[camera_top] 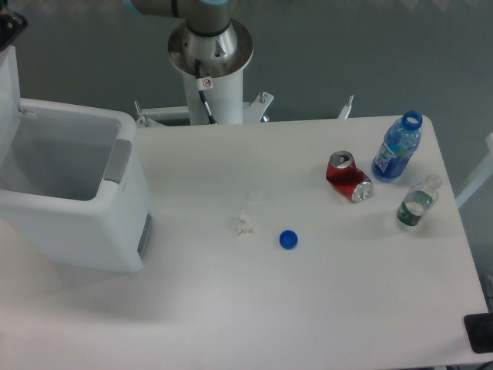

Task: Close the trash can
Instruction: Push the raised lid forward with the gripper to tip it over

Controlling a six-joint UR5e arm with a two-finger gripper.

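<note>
The white trash can (81,227) stands open on the left side of the table. Its lid (8,81) is raised upright at the left edge of the view, and a grey latch tab (117,162) sits on the right rim. The inside looks empty. A dark piece of my gripper (9,25) pokes in at the top left corner, just above the lid's upper edge. Its fingers are cut off by the frame, so whether they touch the lid is unclear.
The arm's base column (209,54) stands behind the table. A crushed red soda can (348,176), a capped blue bottle (397,146) and a small clear bottle (417,201) sit at the right. A blue cap (289,240) and a paper scrap (245,224) lie mid-table.
</note>
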